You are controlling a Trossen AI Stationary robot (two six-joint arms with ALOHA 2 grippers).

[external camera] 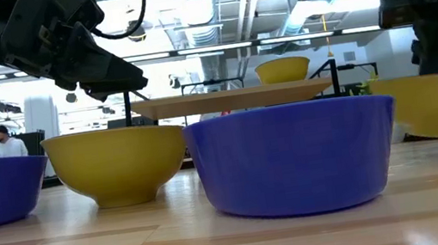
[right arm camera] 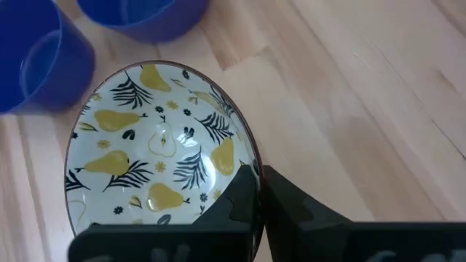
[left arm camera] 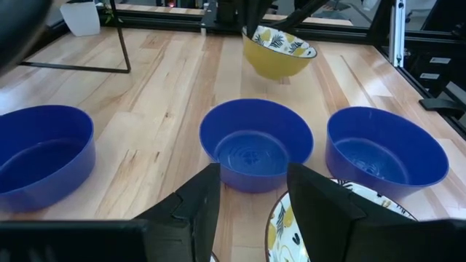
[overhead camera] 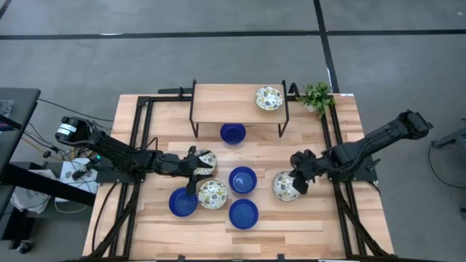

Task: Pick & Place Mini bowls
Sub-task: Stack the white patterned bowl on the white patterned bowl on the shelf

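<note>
With one patterned bowl already on the shelf, the right end effector is pinching the rim of another on the tabletop, the left end effector hovers open, and six other bowls remain.

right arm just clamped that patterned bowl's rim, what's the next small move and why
Probably a short straight lift. The right gripper has its jaws shut on the rim of the patterned bowl, which in the left wrist view looks tilted, barely off the table. Blue bowls sit close beside it, so rising first should clear them before carrying it toward the shelf.
</note>
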